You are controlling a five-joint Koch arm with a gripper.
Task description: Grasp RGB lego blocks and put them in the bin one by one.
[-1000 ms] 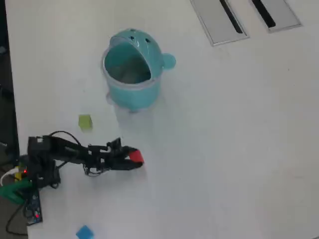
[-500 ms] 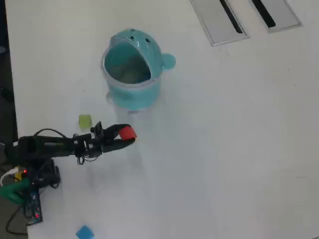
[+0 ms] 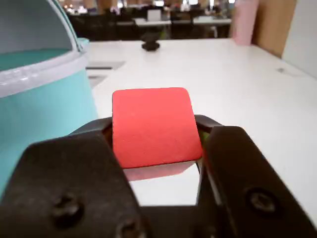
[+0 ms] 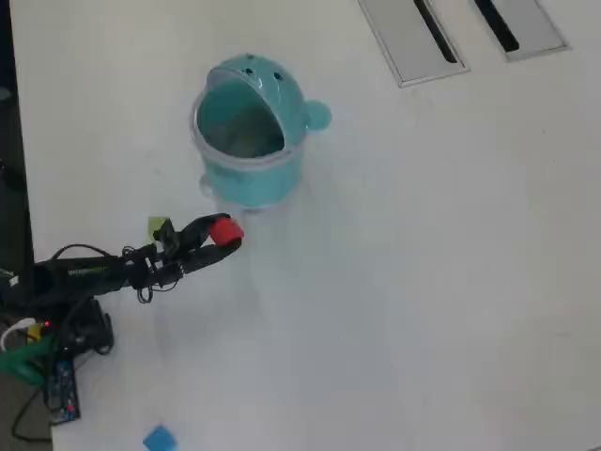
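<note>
While the gripper (image 4: 223,233) pinches the red block (image 3: 152,126) just beside the teal bin (image 4: 246,141), the blue block (image 4: 159,438) lies well apart on the counter (image 4: 423,282).

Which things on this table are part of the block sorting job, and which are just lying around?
Part of the job:
gripper, shut on the red block
yellow-green block
blue block
teal bin

Lying about:
two grey slotted panels set in the table's top edge
</note>
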